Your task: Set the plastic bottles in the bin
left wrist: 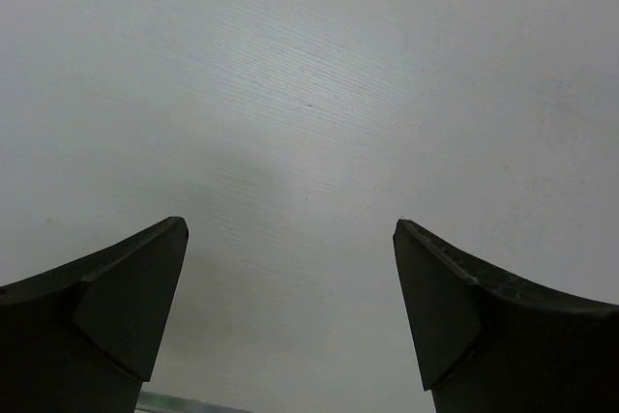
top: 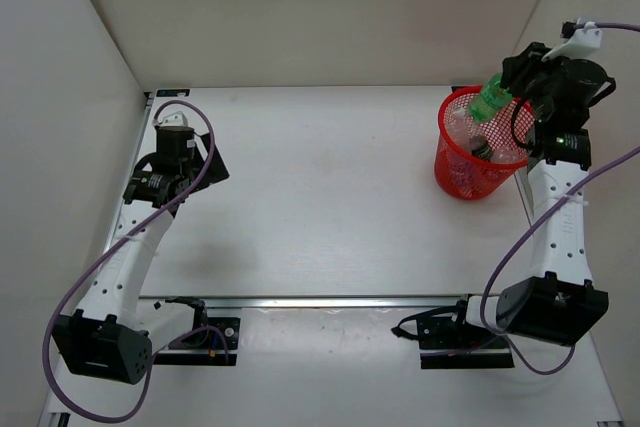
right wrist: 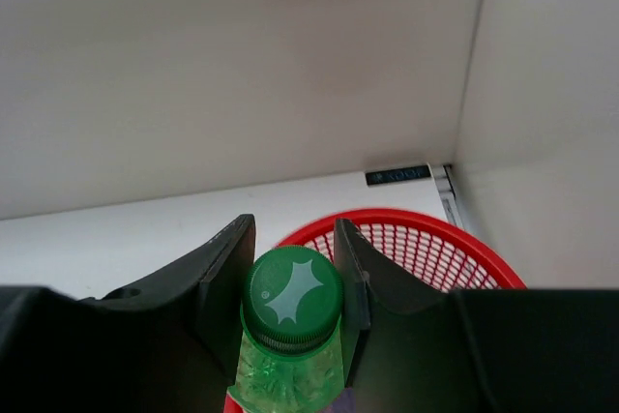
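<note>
The red mesh bin [top: 470, 173] stands at the far right of the table. My right gripper [top: 512, 87] is opening around the all-green bottle [top: 491, 101], which is tilted over the bin's rim. In the right wrist view the green cap [right wrist: 293, 298] sits between the two fingers [right wrist: 221, 268], with the bin's red rim [right wrist: 435, 229] just behind. At least one clear bottle [top: 470, 132] lies inside the bin. My left gripper [top: 176, 169] is open and empty at the far left, and its wrist view shows only bare table between the fingertips [left wrist: 145, 282].
White walls close in the table at the back and both sides. The right wall stands close behind the bin and my right arm. A metal rail [top: 330, 300] crosses the near edge by the arm bases.
</note>
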You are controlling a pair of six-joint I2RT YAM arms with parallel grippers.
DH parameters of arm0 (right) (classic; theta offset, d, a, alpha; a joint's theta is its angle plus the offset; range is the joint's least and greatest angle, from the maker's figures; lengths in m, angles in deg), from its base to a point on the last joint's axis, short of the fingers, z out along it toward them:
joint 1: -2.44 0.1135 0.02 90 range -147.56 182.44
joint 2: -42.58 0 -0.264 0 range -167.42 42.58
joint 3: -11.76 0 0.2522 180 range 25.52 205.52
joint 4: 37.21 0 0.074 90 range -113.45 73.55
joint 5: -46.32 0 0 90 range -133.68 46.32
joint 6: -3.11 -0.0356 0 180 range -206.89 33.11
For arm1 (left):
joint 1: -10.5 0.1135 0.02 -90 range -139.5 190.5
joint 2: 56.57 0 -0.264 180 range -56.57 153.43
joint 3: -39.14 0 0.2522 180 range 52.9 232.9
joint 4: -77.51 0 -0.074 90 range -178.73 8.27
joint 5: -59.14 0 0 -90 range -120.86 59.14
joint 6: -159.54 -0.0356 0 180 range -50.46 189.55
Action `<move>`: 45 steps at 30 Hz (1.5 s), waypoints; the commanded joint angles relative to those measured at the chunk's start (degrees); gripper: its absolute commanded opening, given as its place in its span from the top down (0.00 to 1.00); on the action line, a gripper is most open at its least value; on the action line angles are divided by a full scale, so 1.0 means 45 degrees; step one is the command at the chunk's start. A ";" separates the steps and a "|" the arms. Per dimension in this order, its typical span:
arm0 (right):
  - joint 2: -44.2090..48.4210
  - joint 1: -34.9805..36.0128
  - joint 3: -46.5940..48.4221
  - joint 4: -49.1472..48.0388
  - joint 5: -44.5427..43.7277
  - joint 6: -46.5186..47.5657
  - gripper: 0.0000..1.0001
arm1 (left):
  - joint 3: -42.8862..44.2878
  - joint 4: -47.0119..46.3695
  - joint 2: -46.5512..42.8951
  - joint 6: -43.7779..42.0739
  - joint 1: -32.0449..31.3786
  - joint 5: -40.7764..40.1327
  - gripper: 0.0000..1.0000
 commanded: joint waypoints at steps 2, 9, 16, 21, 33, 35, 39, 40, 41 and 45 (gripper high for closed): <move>-0.0260 -0.0004 -0.0656 0.0518 -0.1422 0.0816 0.51 | 0.0052 -0.0027 0.0086 0.0003 -0.0033 0.0304 0.01; 0.0343 0.0133 -0.0990 0.0870 -0.2615 0.1207 0.01 | 0.0130 0.0188 0.0067 -0.0153 0.0026 0.0206 0.02; 0.0112 -0.0002 0.1369 0.5898 -0.3300 0.0995 0.01 | 0.0346 0.0481 0.0028 -0.0426 0.0045 0.0343 0.01; 0.0579 0.1536 0.1200 0.7744 -0.4136 0.0974 0.01 | 0.0657 0.0911 -0.0245 -0.0368 0.0104 0.0480 0.01; 0.3178 0.5321 -0.1242 0.8564 -0.2028 -0.0179 0.01 | 0.0131 0.1985 -0.1534 -0.0172 0.0065 0.0500 0.01; 0.3061 0.5988 -0.1535 0.8526 -0.1875 -0.0179 0.01 | 0.0111 0.2179 -0.1710 -0.0153 -0.0052 0.0422 0.01; 0.2827 0.6870 -0.1926 0.8273 -0.1347 -0.0393 0.01 | -0.0045 0.2453 -0.1964 -0.0114 -0.0071 0.0189 0.02; 0.2768 0.6891 -0.2024 0.8253 -0.1036 -0.0259 0.01 | -0.0123 0.2531 -0.2100 -0.0191 -0.0110 0.0129 0.01; 0.2729 0.6910 -0.2025 0.8136 -0.1014 -0.0277 0.01 | -0.0143 0.2474 -0.2217 -0.0192 -0.0092 0.0129 0.01; 0.2748 0.6910 -0.2220 0.7902 -0.0780 -0.0394 0.01 | -0.0163 0.2552 -0.2492 -0.0076 -0.0189 0.0168 0.01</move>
